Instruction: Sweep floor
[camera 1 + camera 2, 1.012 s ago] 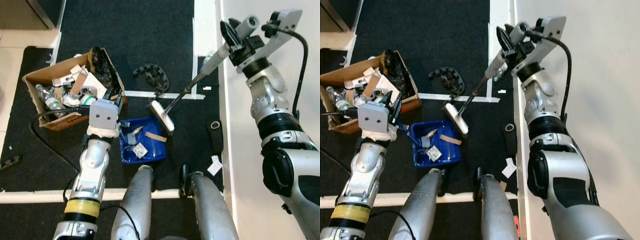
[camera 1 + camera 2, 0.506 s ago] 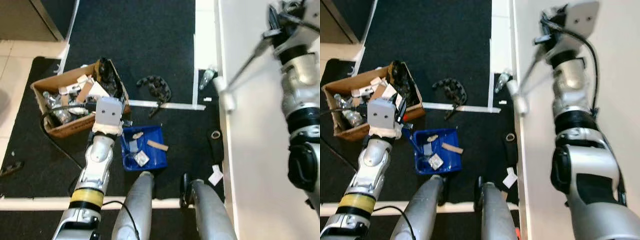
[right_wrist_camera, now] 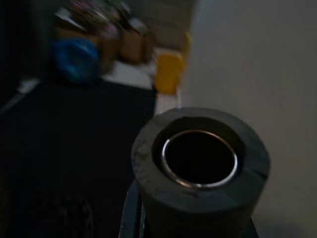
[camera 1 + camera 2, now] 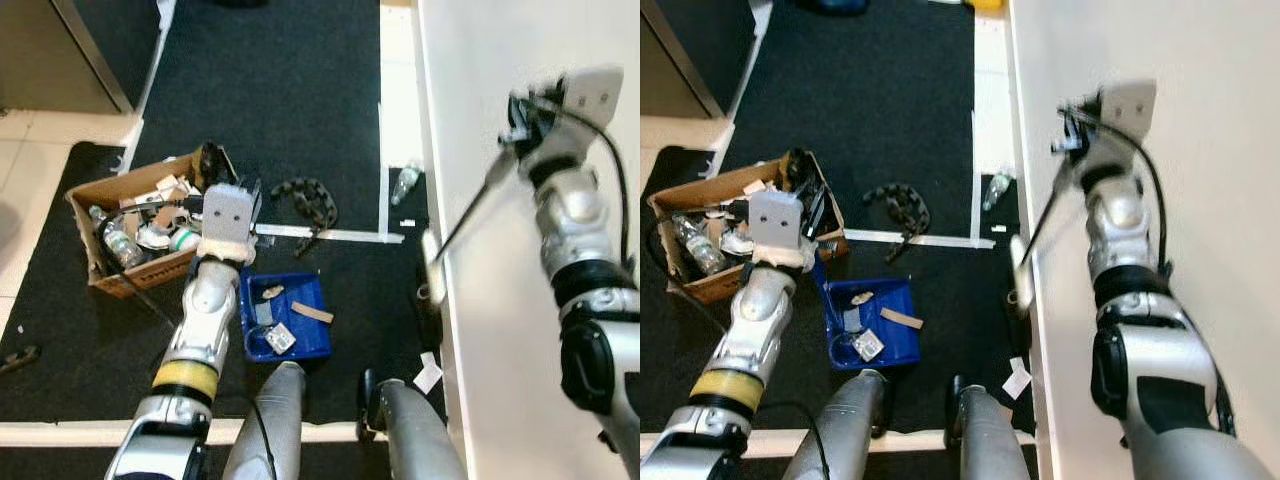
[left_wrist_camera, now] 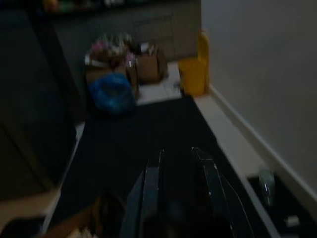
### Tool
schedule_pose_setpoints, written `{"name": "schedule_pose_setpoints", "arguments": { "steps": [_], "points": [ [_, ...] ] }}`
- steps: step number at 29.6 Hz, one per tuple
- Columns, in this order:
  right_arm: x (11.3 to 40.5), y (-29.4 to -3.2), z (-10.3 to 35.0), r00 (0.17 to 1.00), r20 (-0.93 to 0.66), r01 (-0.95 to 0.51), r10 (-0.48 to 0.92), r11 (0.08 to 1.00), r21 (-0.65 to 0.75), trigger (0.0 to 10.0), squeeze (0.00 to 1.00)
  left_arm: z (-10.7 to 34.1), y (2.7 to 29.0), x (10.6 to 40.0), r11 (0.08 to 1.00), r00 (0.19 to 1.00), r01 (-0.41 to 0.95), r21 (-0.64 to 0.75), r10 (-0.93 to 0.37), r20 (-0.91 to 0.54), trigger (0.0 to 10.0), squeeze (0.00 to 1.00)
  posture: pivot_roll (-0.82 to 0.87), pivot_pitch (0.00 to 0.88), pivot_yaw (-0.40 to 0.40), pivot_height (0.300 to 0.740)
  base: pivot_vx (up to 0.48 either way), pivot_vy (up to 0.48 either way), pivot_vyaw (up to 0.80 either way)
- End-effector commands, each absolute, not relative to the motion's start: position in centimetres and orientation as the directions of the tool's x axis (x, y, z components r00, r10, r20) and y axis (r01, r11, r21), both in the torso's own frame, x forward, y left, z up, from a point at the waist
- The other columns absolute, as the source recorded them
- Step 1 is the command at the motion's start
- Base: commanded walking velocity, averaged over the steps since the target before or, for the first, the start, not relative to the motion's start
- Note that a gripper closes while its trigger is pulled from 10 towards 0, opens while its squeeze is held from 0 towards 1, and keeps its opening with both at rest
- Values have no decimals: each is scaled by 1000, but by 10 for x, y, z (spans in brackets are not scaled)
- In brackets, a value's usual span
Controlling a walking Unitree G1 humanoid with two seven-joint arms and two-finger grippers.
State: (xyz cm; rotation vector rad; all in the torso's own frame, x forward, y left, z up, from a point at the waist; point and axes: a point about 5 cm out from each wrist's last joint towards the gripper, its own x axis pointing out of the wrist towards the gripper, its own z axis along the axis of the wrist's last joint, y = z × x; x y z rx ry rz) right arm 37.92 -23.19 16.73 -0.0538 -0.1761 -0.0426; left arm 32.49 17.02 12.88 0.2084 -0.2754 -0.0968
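standing on a black floor mat (image 4: 300, 90), the robot has its right gripper (image 4: 522, 118) raised beside the white wall (image 4: 500, 50), with the jaws clamped round the grey handle of a broom (image 4: 462, 215). the broom's thin shaft slants down from that gripper toward the robot's legs (image 4: 275, 420), and its pale head hangs blurred near the wall's base, off the mat. in the right wrist view the hollow end of the handle (image 3: 200, 163) sits close before the camera.

the left gripper (image 4: 228, 212) is held out low over the near edge of a cardboard box (image 4: 110, 275) crammed with bottles and scraps; its jaws are closed on the black handle of a blue dustpan (image 4: 285, 315). the dustpan lies on the mat just beside the box, in front of the legs, holding paper bits and a brown strip. a black chain-like coil (image 4: 308, 198) lies beyond the dustpan, touching a white tape line (image 4: 330, 236). a clear plastic bottle (image 4: 405, 183) lies near the wall, and a white paper scrap (image 4: 430, 372) lies by the right foot. in the left wrist view a yellow bin (image 5: 192, 74) and a blue bag (image 5: 114, 94) stand far off.
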Motion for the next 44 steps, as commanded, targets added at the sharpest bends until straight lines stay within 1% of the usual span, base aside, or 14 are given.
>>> {"name": "schedule_pose_setpoints", "arguments": {
  "steps": [1, 7, 8, 11, 23, 28, 35, 36, 37, 38, 39, 41, 44],
  "points": [
    [376, -241, 164, 982, 165, 95, -88, 995, -34, 10000, 0, 123, 167, 324, 978, 961, 81, 190, -127, 245, 10000, 0, 196, 65, -90, 740, 0, 0, 0],
    [372, -242, 148, 988, 102, 118, -120, 993, 24, 10000, 0, 124, 168, 329, 981, 961, 85, 173, -126, 246, 10000, 0, 187, 47, -74, 740, 0, 0, 0],
    [371, -241, 143, 989, 84, 118, -121, 992, 46, 10000, 0, 126, 168, 331, 986, 960, 83, 148, -119, 253, 10000, 0, 182, 38, -66, 740, 0, 0, 0],
    [369, -240, 140, 990, 77, 117, -121, 992, 52, 10000, 0, 129, 167, 334, 987, 958, 87, 136, -120, 260, 10000, 0, 179, 36, -61, 740, 0, 0, 0],
    [367, -243, 135, 989, 56, 135, -137, 990, 40, 10000, 0, 118, 159, 334, 984, 963, 129, 122, -154, 221, 10000, 0, 158, 36, -58, 740, 0, 0, 0],
    [366, -245, 134, 989, 52, 136, -138, 990, 35, 10000, 0, 118, 156, 334, 983, 960, 141, 119, -165, 226, 10000, 0, 156, 33, -61, 740, 0, 0, 0],
    [368, -239, 135, 992, 52, 116, -117, 993, 21, 10000, 0, 124, 146, 337, 974, 945, 187, 126, -213, 249, 10000, 0, 155, 26, -68, 740, 0, 0, 0],
    [368, -238, 134, 992, 52, 112, -113, 993, 19, 10000, 0, 126, 144, 337, 972, 939, 205, 117, -229, 256, 10000, 176, 155, 28, -68, 740, 0, 0, 0],
    [368, -237, 134, 992, 51, 111, -111, 994, 19, 10000, 0, 128, 142, 337, 969, 933, 223, 106, -244, 266, 10000, 835, 155, 28, -68, 740, 0, 0, 0],
    [368, -237, 134, 992, 51, 111, -111, 994, 19, 10000, 0, 128, 142, 337, 969, 933, 223, 106, -244, 266, 10000, 835, 155, 28, -68, 740, 0, 0, 0],
    [368, -237, 133, 993, 50, 110, -111, 994, 19, 10000, 0, 133, 140, 338, 967, 924, 239, 93, -256, 285, 10000, 1000, 157, 33, -67, 740, 0, 0, 0],
    [368, -237, 133, 993, 50, 110, -111, 994, 19, 10000, 0, 133, 140, 338, 967, 924, 239, 93, -256, 285, 10000, 1000, 157, 33, -67, 740, 0, 0, 0],
    [367, -237, 133, 993, 46, 111, -112, 994, 18, 10000, 0, 147, 137, 338, 963, 906, 252, 90, -268, 328, 10000, 1000, 161, 38, -66, 740, 0, 0, 0]
  ]
}}
